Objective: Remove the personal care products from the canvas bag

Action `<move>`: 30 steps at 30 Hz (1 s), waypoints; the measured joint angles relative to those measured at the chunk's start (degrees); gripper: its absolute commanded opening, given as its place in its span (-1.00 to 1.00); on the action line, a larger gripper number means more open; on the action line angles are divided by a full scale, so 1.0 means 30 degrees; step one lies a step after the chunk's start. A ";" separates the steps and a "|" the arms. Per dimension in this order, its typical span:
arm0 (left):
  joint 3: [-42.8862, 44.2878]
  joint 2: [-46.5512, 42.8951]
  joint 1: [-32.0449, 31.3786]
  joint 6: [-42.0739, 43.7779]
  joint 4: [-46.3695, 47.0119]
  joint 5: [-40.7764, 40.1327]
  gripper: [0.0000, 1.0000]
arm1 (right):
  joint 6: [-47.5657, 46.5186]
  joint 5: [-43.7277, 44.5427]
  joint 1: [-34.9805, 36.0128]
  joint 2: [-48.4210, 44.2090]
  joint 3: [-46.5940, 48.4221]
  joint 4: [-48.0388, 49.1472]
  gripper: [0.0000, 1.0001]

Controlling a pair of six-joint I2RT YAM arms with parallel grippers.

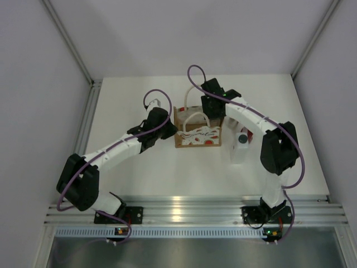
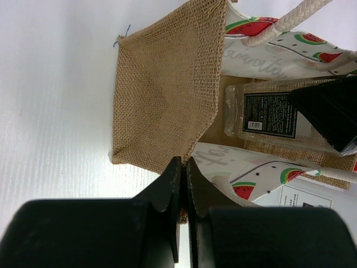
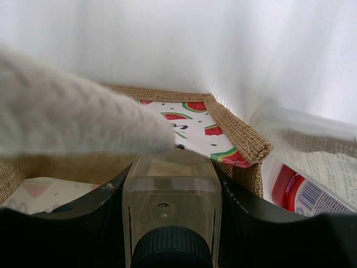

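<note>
— Status on your L side?
— My L claw [image 2: 182,167] is clenched on the burlap side edge of the canvas bag [image 2: 162,100], fingers pinched nearly together w/ fabric between them
— And R?
— My R claw [image 3: 172,176] is down in the bag's open mouth, grasping a clear bottle [image 3: 170,201] w/ a dark ribbed cap, one finger on each side. A rope handle [image 3: 72,123] cuts across that cam, blurred
— Where's the bag?
— Upright on the counter [image 1: 167,167], between my two arms, watermelon panel facing the near edge
— Anything already out?
— One white bottle [image 1: 240,148] w/ a dark cap sits on the counter just R of the bag, apart from it
— Other stuff inside?
— R wrist cam shows a red & white label [image 3: 298,192] w/ barcode beside the bottle; can't tell what it's on
</note>
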 measured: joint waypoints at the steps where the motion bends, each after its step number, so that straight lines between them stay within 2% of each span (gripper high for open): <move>1: 0.0000 0.0007 0.0000 0.0000 0.0000 0.0022 -1.00 | 0.0029 0.0007 0.0000 0.0000 0.0000 0.0015 -0.45; 2: 0.0000 0.0022 0.0000 -0.0007 0.0007 0.0022 -1.00 | 0.0036 0.0000 0.0000 0.0000 0.0000 0.0015 -0.60; 6: 0.0000 0.0044 0.0000 -0.0007 0.0015 0.0036 -1.00 | 0.0044 -0.0007 0.0000 -0.0007 0.0000 0.0015 -0.81; 7: 0.0000 0.0044 0.0000 -0.0007 0.0007 0.0036 -1.00 | 0.0036 -0.0022 0.0000 -0.0022 0.0000 0.0015 -0.97; 8: 0.0000 0.0044 0.0000 -0.0007 0.0007 0.0029 -1.00 | 0.0036 -0.0044 0.0000 -0.0029 0.0007 0.0007 -1.00; 30: 0.0000 0.0051 0.0000 -0.0007 0.0015 0.0073 -1.00 | -0.0124 -0.1319 0.0015 -0.0933 0.0911 -0.1749 -1.00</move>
